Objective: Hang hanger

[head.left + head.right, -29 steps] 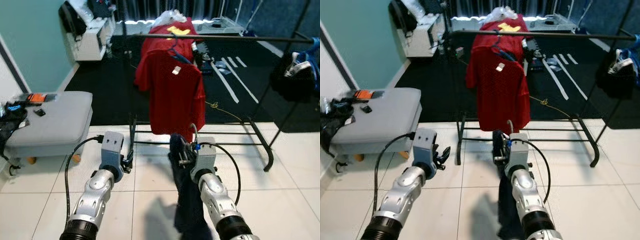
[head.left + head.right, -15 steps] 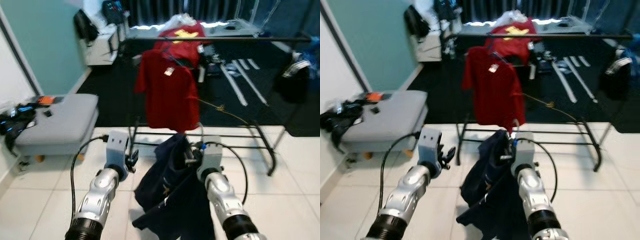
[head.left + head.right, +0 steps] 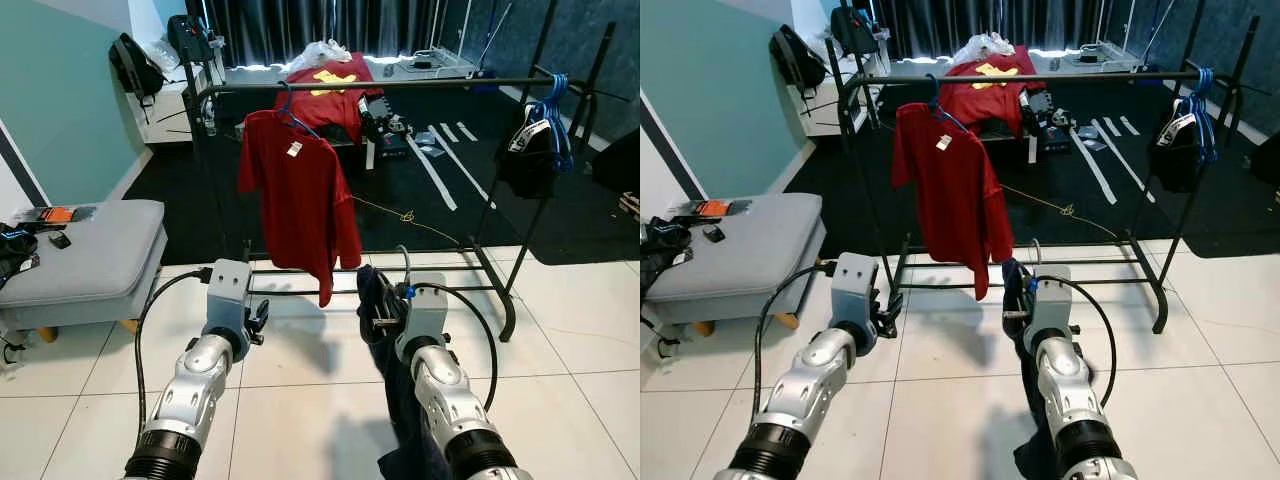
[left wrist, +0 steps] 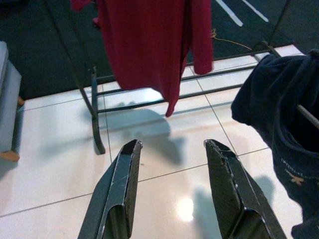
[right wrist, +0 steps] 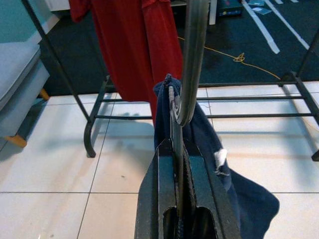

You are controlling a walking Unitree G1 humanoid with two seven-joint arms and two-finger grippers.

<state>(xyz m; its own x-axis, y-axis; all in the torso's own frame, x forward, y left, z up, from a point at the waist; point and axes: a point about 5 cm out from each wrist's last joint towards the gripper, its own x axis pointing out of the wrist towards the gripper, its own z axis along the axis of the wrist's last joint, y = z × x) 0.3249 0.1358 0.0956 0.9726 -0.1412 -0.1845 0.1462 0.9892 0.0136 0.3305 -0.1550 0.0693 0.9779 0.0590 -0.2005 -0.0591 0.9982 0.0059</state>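
A black clothes rack [image 3: 420, 84] stands ahead on the tiled floor. A red T-shirt [image 3: 298, 200] hangs from its rail on a blue hanger near the left end. My right gripper [image 3: 384, 318] is low in front of the rack, shut on the metal stem of a hanger [image 5: 191, 64] whose hook points up. A dark navy garment [image 3: 402, 395] hangs from that hanger, below the gripper. My left gripper [image 4: 172, 145] is open and holds nothing, level with the right one and to its left [image 3: 257, 325], over bare tiles.
A grey padded bench [image 3: 85, 260] stands at the left by the teal wall. A black item with blue hangers [image 3: 530, 150] hangs at the rack's right end. The rack's lower bars [image 3: 440, 268] run just beyond my grippers. Behind the rack lie dark carpet and clutter.
The camera has moved, so the whole view has shifted and sharpened. The navy garment, flared out to the left half a second ago, hangs straight down again. Both grippers keep their states.
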